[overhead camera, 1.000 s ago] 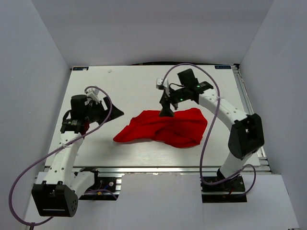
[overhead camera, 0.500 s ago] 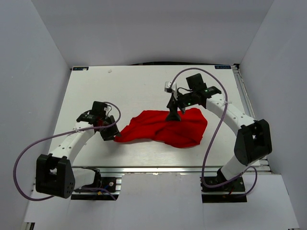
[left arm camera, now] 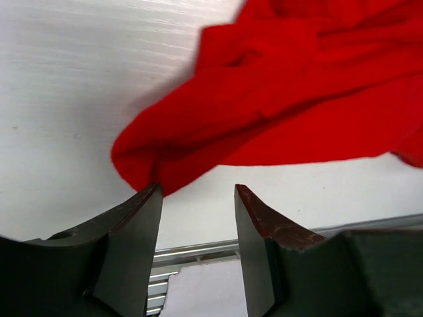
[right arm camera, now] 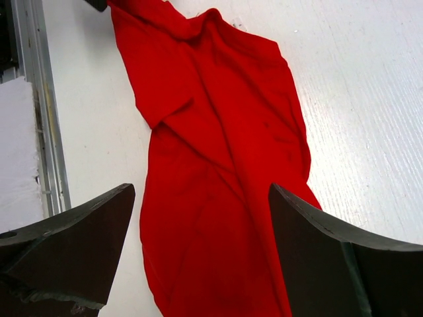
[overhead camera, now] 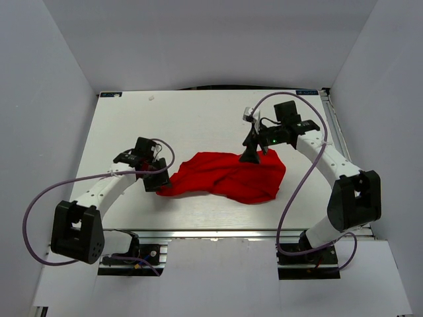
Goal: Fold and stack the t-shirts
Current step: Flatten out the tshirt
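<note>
The red t-shirt (overhead camera: 228, 175) lies crumpled on the white table, a long bunched shape stretching left to right. Its neck label does not show. My left gripper (overhead camera: 156, 183) is open at the shirt's left tip; in the left wrist view the cloth's end (left arm camera: 142, 162) sits just beyond the left fingertip (left arm camera: 142, 211), with nothing between the jaws. My right gripper (overhead camera: 250, 157) is open wide above the shirt's far right part; the right wrist view looks down the length of the shirt (right arm camera: 218, 172) between the two fingers.
The white table (overhead camera: 198, 119) is bounded by grey walls at left, right and back. An aluminium rail (overhead camera: 218, 232) runs along the near edge, also visible in the left wrist view (left arm camera: 198, 254) and at the left of the right wrist view (right arm camera: 39, 99).
My left arm moved down to the shirt's left tip. My right gripper moved right along the shirt's far edge. The shirt has barely shifted.
</note>
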